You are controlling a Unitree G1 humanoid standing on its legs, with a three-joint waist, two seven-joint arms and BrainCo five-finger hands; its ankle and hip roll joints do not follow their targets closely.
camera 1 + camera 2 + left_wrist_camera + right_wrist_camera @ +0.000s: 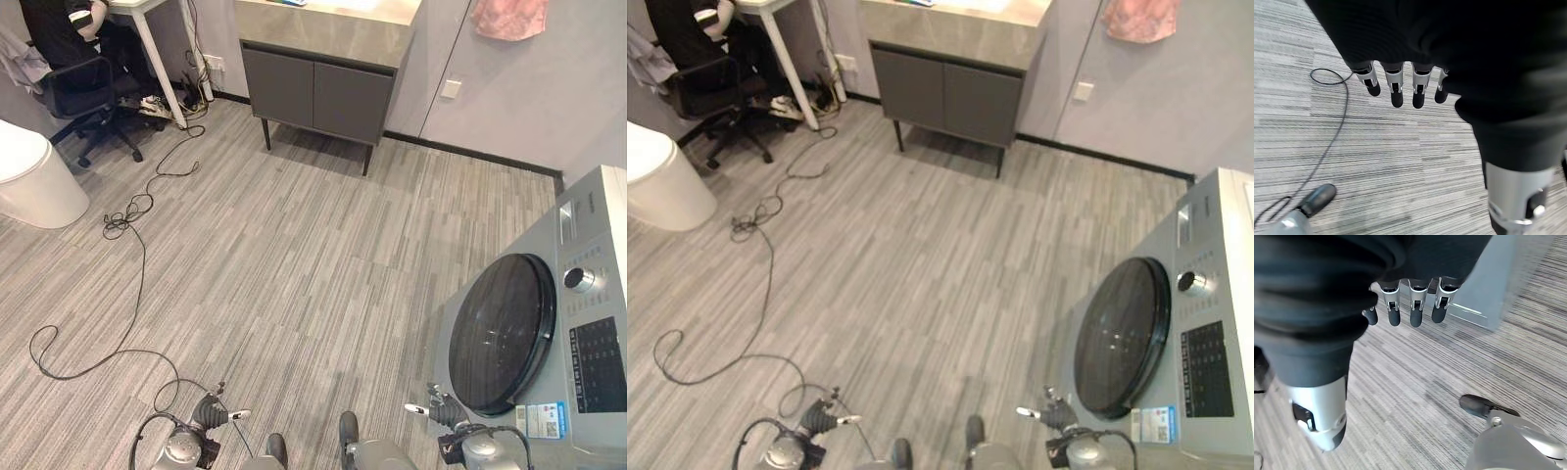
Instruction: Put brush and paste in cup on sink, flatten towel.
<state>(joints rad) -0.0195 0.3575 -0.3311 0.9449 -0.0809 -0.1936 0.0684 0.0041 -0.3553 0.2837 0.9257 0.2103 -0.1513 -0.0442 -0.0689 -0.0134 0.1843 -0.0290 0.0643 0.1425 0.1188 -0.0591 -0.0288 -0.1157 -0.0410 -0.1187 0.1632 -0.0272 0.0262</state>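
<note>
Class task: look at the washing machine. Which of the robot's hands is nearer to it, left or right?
Right. The right hand hangs low, just beside the washing machine front. The left hand hangs over bare floor on the robot's far side from the machine.

The floor looks like matt, streaked grey wood-look planks. On the right, the washing machine has a smooth matt grey casing, a glossy dark glass-like door and a shiny metal knob. The far cabinet has matt dark doors under a smooth pale stone-look top, and soft pink cloth hangs beyond it
</note>
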